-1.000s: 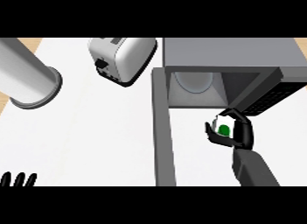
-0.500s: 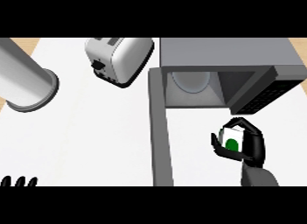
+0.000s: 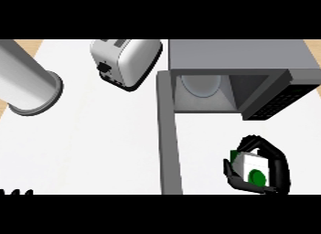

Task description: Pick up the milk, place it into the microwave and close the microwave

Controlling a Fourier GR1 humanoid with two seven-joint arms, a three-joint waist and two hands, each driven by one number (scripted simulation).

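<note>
Milk [image 3: 250, 167] sits gripped by the curled fingers of the right hand [image 3: 279, 169], out in front of the microwave [image 3: 237, 55], its door [image 3: 168, 137] hanging open, while the left hand [image 3: 14, 192] rests open at lower left.

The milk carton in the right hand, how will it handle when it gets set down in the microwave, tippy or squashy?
The milk carton looks boxy with flat faces, so it probably won't roll. It seems taller than wide, so it may tip if nudged. The right hand curls round its sides; thin walls might dent.
</note>
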